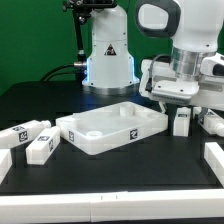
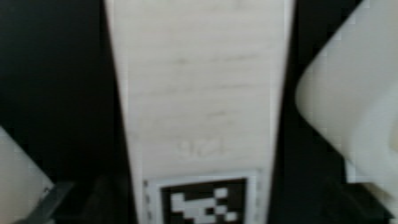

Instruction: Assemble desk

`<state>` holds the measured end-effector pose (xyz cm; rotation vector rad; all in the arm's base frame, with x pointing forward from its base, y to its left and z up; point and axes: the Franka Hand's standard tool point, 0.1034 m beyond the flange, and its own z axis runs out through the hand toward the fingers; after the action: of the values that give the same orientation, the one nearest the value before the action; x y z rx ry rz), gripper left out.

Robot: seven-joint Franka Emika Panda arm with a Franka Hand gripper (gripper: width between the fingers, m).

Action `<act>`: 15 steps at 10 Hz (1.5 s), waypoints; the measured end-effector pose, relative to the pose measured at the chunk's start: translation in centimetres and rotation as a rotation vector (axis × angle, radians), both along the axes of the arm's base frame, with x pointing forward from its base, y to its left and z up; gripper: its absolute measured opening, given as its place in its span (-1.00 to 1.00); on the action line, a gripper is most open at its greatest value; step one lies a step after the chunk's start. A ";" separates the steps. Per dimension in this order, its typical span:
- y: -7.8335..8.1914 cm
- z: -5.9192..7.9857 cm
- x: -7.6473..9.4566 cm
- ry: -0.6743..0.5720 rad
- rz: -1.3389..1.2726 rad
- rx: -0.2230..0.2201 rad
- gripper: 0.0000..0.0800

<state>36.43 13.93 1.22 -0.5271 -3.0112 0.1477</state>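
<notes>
Wrist view, blurred desk leg [image 2: 196,90] fills frame, tag [image 2: 199,202] partly cut off

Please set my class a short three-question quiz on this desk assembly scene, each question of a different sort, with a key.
1. True or false: the top lies rim up on the table.
2. How many legs lie at the exterior view's left of the top? A one, B two, C four.
3. Fill in: the gripper hangs over a ____ that stands at the exterior view's right of the top.

Key: 1 true; 2 B; 3 leg.
</notes>
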 end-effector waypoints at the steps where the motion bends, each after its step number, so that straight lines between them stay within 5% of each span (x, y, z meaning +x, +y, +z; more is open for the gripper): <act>1: -0.4 0.6 0.2 -0.014 -0.005 -0.005 0.57; 5: -2.6 4.4 3.1 -0.099 -0.010 -0.041 0.62; 7: -4.5 4.6 4.0 -0.098 0.001 -0.039 0.62; 10: -4.8 4.4 3.7 -0.115 -0.220 -0.048 0.62; 13: -11.0 5.5 1.5 -0.128 -0.495 -0.088 0.62; 15: -11.6 5.1 0.6 -0.128 -0.658 -0.102 0.62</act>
<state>37.07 2.34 6.35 -1.5387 -2.7681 0.2244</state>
